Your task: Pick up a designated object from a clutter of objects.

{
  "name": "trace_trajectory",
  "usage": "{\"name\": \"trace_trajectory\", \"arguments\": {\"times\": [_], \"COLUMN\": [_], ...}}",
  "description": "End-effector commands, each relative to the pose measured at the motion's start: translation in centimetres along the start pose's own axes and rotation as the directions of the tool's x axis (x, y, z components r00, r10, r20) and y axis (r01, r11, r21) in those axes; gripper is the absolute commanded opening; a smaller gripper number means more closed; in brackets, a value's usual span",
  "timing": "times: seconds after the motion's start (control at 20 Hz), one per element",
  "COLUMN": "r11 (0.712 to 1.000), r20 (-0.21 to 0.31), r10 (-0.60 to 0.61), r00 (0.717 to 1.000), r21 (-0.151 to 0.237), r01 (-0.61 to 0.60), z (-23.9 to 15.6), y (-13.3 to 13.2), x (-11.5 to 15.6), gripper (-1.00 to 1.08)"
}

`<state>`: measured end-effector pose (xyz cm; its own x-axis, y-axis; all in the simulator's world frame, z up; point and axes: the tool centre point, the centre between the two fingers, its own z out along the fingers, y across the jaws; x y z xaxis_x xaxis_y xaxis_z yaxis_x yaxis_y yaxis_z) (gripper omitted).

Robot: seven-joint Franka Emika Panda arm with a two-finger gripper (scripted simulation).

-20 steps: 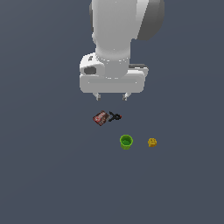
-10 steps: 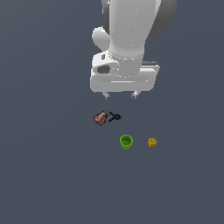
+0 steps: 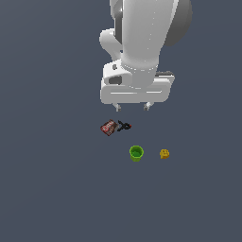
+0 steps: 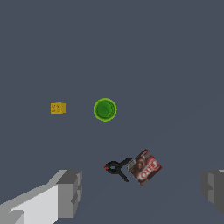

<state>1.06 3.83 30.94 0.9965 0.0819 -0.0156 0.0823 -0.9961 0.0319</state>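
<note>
Worktop (image 3: 52, 189): flat, plain dark grey-blue surface filling both views.

Arm (image 3: 144, 33): white Franka body entering from the top of the exterior view, ending in a broad white hand block.

Gripper (image 3: 132, 108): suspended above the worktop, touching none of the items. Fingers (image 3: 147, 107) spread wide apart and released, holding nothing; only the two short tips show below the hand block in the exterior view. In the wrist view the two grey finger ends (image 4: 70, 192) stand at opposite edges of the picture, with the packet and the tool between them and farther off.

Designated object, yellow lump (image 3: 164, 153): small yellow-orange blocky piece with darker spots, resting on the worktop. In the exterior view it is the item farthest toward the exterior view's right, near the green cup but apart from it. It lies below and to the right of the gripper, not beneath the fingers. In the wrist view (image 4: 58, 108) it lies beside the cup, with a clear gap.

Green cup (image 3: 136, 153): bright green, upright, open mouth facing up; it stands between the yellow lump and the packet-and-tool pair.

Reddish-brown packet (image 3: 108, 127): flat, lying on the worktop, white lettering visible in the wrist view (image 4: 145, 166), not readable.

Black-and-red tool (image 3: 125, 126): small clamp-like piece, just beside the packet on the exterior view's right; whether they touch cannot be told.
</note>
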Motion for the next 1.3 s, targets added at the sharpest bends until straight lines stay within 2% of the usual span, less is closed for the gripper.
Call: {"name": "trace_trajectory", "arguments": {"times": [0.0, 0.35, 0.75, 1.0, 1.25], "r11": [1.000, 1.000, 1.000, 0.999, 0.999], "r20": [0.000, -0.005, -0.012, -0.015, -0.016], "r10": [-0.002, -0.009, -0.022, -0.028, -0.032], "r00": [1.000, 1.000, 1.000, 0.999, 0.999], "r21": [-0.001, -0.003, 0.004, 0.014, 0.024], "r01": [0.002, 0.009, 0.022, 0.029, 0.032], "z": [0.9, 5.0, 12.8, 17.4, 20.7], "y": [-0.7, -3.9, -10.2, -13.9, -16.5], "x": [0.5, 2.8, 5.4, 5.9, 5.9], "gripper": [1.00, 1.00, 1.00, 1.00, 1.00]}}
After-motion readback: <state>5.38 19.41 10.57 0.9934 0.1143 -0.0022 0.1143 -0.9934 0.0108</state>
